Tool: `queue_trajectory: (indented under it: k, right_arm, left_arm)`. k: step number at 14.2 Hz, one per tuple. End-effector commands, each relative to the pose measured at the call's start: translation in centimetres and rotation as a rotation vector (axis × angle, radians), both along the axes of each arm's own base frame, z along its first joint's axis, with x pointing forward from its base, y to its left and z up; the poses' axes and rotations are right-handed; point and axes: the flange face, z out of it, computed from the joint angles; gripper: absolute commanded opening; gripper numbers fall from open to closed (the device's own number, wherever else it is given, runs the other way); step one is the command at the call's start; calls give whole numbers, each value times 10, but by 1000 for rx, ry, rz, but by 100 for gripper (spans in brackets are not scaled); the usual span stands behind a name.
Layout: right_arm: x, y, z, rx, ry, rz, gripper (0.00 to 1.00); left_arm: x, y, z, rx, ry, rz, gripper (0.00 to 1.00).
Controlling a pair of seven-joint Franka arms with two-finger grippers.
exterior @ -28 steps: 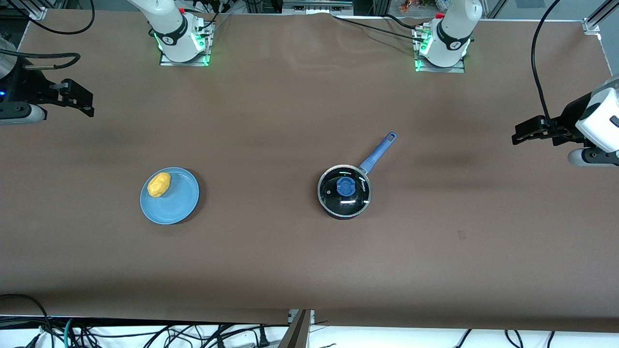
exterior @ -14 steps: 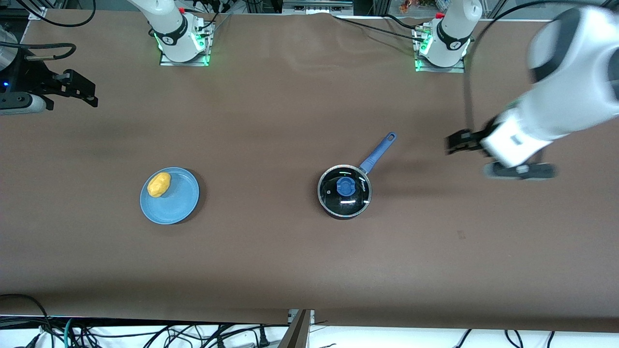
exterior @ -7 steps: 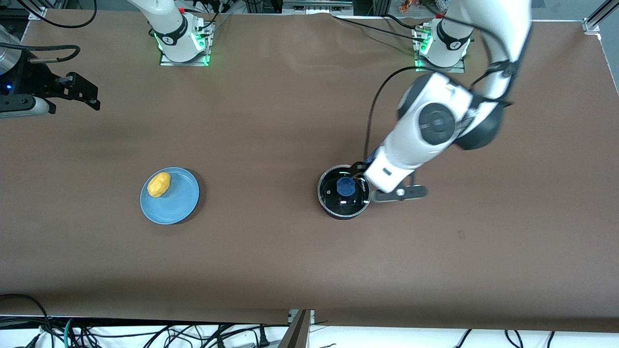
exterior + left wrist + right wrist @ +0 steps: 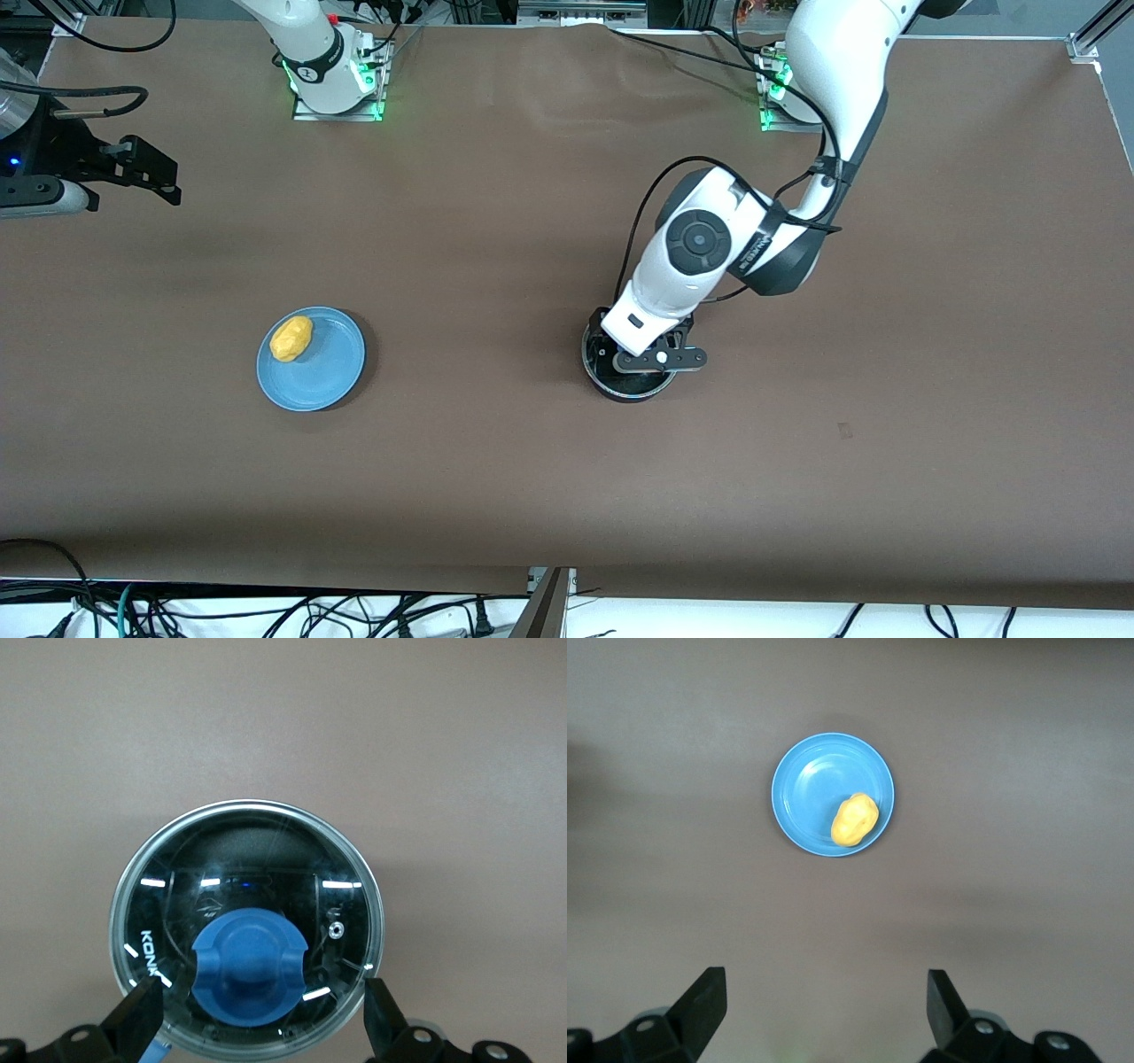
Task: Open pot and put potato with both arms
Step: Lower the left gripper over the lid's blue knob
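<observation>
Left end effector (image 4: 257,1014): had swung in from the left arm's end of the tabletop (image 4: 496,461) within the last two seconds and hung directly over the pot (image 4: 611,377) — fingers (image 4: 137,1014) spread wide apart, gripping nothing.
Lid (image 4: 248,926): still seated on the pot, its blue knob (image 4: 251,968) between the open fingers in the left wrist view, untouched.
Pot position: unmoved, mid-tabletop toward the left arm's end, mostly hidden under the wrist in the front view.
Right end effector (image 4: 146,173): waiting at the right arm's end of the tabletop, barely shifted — fingers (image 4: 704,997) apart and empty.
Potato (image 4: 291,338): lay as before on the blue plate (image 4: 332,372), well apart from the pot, toward the right arm's end.
Meaning: the approach looked finished; descending and closing on the knob seemed the likely next step, with the potato transfer not yet begun.
</observation>
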Motion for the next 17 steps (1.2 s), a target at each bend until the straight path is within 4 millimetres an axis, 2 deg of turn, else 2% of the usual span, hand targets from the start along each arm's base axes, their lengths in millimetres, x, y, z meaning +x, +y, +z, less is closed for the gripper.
queue_trajectory:
  k: [1, 8, 13, 15, 17]
  right_arm:
    - [2, 1, 4, -12, -7, 2, 100]
    - [2, 1, 3, -13, -7, 2, 100]
    - [2, 0, 3, -13, -5, 2, 100]
    - [2, 0, 3, -13, -7, 2, 100]
    - [2, 0, 4, -12, -8, 2, 100]
  left_arm:
    - [6, -2, -2, 60, -58, -26, 100]
    - [-3, -12, -20, 84, -71, -80, 100]
    - [-3, -11, -24, 113, -85, -139, 100]
    - [-5, -9, -26, 118, -79, -155, 94]
    - [-5, -9, -26, 118, -79, -155, 78]
